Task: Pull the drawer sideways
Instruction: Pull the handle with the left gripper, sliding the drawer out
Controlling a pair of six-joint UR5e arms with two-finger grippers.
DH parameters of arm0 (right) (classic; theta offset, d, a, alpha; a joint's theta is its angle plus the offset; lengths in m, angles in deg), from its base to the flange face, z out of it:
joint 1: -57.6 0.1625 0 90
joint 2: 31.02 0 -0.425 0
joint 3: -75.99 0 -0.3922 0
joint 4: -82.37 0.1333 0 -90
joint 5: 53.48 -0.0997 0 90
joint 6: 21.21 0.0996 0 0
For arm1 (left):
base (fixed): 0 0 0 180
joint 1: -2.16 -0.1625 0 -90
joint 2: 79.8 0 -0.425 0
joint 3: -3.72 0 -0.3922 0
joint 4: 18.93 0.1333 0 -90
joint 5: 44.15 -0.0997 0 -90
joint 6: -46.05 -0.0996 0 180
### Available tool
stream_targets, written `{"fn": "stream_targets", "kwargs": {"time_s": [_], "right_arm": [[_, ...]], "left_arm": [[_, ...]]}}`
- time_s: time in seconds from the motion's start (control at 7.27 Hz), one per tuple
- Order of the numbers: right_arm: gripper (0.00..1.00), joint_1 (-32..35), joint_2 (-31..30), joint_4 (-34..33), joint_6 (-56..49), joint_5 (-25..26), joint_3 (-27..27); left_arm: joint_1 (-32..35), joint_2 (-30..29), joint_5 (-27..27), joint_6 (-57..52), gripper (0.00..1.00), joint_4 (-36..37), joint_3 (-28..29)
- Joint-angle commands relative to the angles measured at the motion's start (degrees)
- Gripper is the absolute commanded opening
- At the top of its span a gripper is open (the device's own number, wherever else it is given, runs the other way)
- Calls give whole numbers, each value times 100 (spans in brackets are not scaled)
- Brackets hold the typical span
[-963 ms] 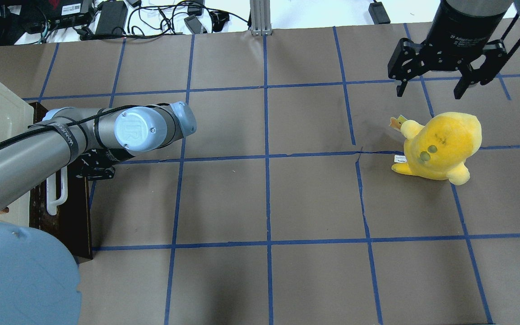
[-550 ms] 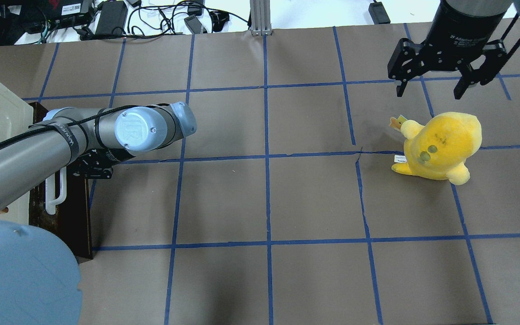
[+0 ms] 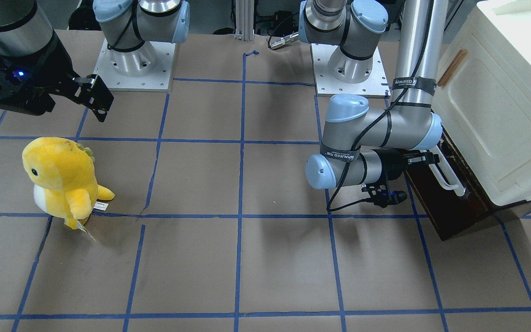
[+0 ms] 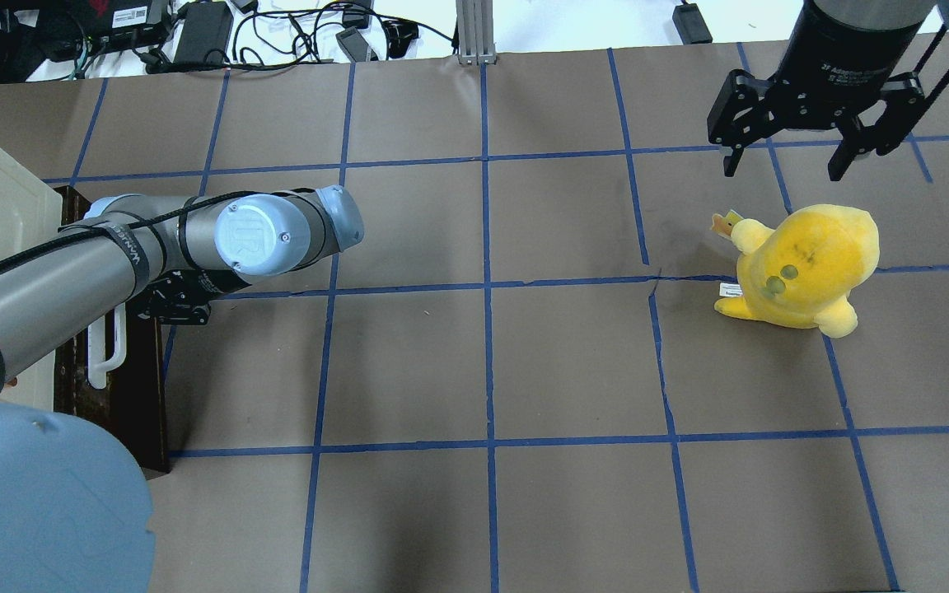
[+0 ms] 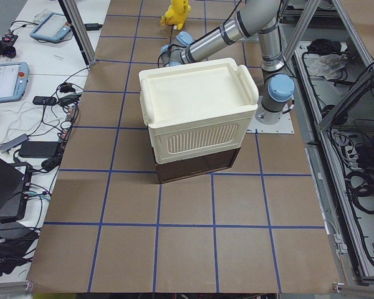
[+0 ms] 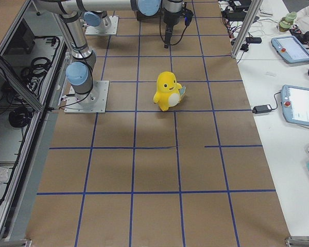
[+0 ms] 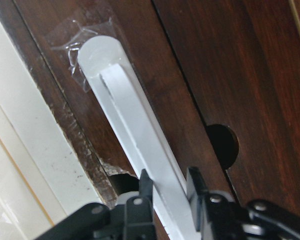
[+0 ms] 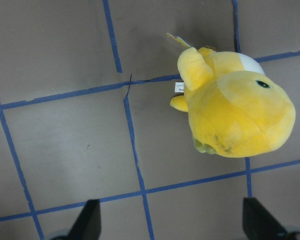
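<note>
Brown table (image 4: 573, 362): left hand (image 7: 169, 175) grips drawer handle (image 7: 125, 115); right hand (image 4: 782, 173) open near plush (image 4: 804, 263).

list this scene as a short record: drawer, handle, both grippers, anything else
drawer: dark brown front, at the base of the cream cabinet
handle: white bar handle, along the drawer front
left gripper: shut on the white bar handle, one finger each side
right gripper: open, empty, over the table beside the yellow plush toy
other: yellow plush toy upright, far from the drawer
</note>
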Motion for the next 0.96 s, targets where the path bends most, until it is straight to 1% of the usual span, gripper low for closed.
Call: {"fn": "stream_targets", "kwargs": {"time_s": [0.0,0.83], "right_arm": [[100,1,0,0,0,0,0],[100,1,0,0,0,0,0]], "left_arm": [[140,-9,-3,-9,8,-3,8],[351,-9,40,-106,8,6,43]]}}
